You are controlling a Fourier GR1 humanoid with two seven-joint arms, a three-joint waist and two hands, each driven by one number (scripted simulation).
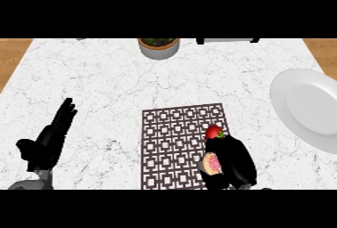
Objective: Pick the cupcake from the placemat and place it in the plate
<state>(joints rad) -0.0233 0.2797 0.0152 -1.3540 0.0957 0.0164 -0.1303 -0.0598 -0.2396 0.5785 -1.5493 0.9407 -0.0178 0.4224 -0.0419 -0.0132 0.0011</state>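
Only part of the cupcake [212,163] could be seen, since the right hand [232,162] was curled round it and covered most of its body. What showed was a pale pink frosted face with small speckles at the hand's left side; a separate red strawberry-like object with a green leaf was just beyond the fingertips. The wrapper could not be made out. The cupcake was held over the right edge of the placemat [174,142], a dark brown mat with a white lattice pattern that lay to the left of the hand; whether the cupcake was lifted clear of the mat could not be told. The mat's near edge was cut off at the view's lower border.

The white plate [309,107] lay beyond and to the right of the right hand, well apart from it, and its right side was cut off. The left hand [49,138] was seen far to the left on the marble counter [99,80], open with straight fingers, resting. At the far edge a grey pot [158,46] with a plant was partly cropped.
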